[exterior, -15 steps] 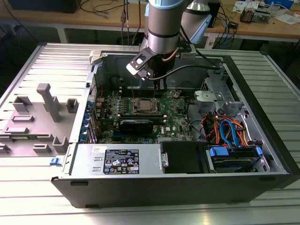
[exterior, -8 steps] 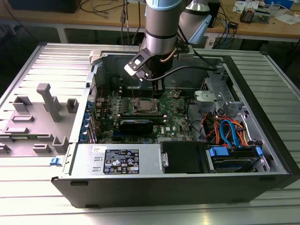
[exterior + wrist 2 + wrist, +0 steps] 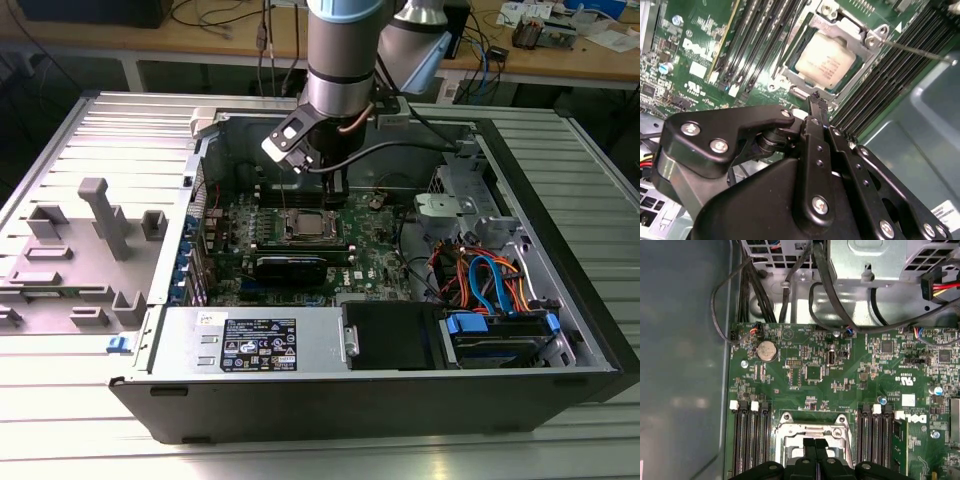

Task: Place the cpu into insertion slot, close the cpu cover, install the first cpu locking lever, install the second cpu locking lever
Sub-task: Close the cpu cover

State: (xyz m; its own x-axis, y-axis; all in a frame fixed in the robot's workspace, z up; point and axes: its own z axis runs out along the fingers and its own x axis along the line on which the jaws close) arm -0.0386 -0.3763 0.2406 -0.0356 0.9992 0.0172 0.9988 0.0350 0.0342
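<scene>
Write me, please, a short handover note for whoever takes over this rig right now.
End effector: shut, empty, tips at the cpu cover edge; contact cannot be told.
cpu: seated in the insertion slot, cover down around it.
Done: cpu placed, cover closed.
Left: one locking lever juts free from the insertion slot's corner, unlatched; the other lever's state is unclear.

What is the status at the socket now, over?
Gripper shut, empty, close by cpu cover edge. Cpu seated under it. One thin lever rod sticks out over memory slots, looks unlatched.
</scene>
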